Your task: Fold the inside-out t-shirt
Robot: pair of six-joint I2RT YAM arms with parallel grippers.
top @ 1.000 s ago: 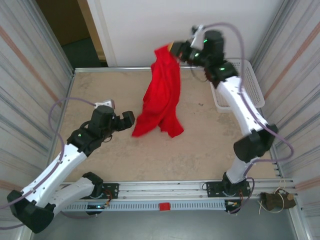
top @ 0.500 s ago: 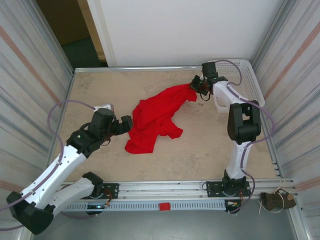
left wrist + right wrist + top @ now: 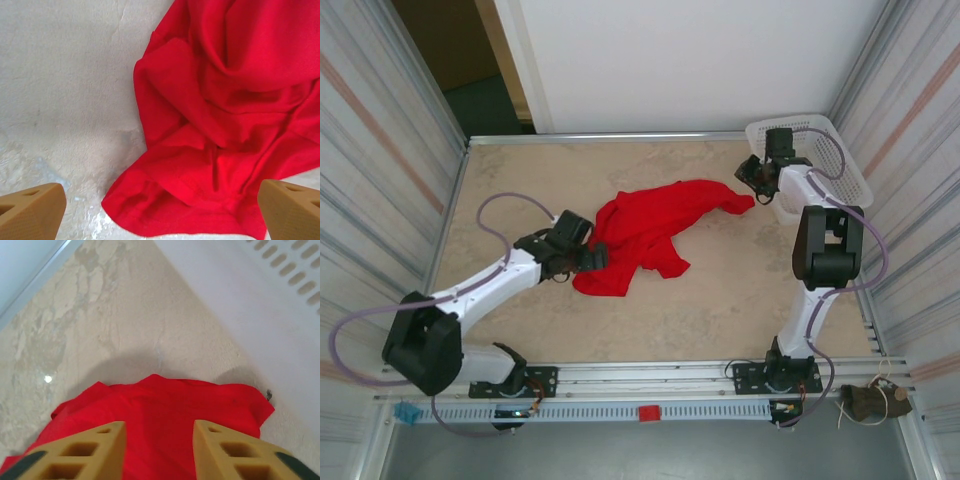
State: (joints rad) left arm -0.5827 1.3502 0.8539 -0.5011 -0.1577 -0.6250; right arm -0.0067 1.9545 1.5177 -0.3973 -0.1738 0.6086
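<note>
The left gripper (image 3: 592, 260) sits low at the left edge of the red t-shirt (image 3: 650, 222), its jaws spread wide and holding nothing. The t-shirt lies crumpled at the centre of the table (image 3: 520, 180). The right gripper (image 3: 159, 432), jaws parted and released, is above the shirt's right tip, near the white mesh basket (image 3: 840, 165).

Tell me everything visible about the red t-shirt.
The t-shirt is plain bright red soft cloth, no print showing. It lies crumpled and creased on the beige table, stretched from the open left hand at its near hem to the open right hand over its far corner. Neither hand grips it.
</note>
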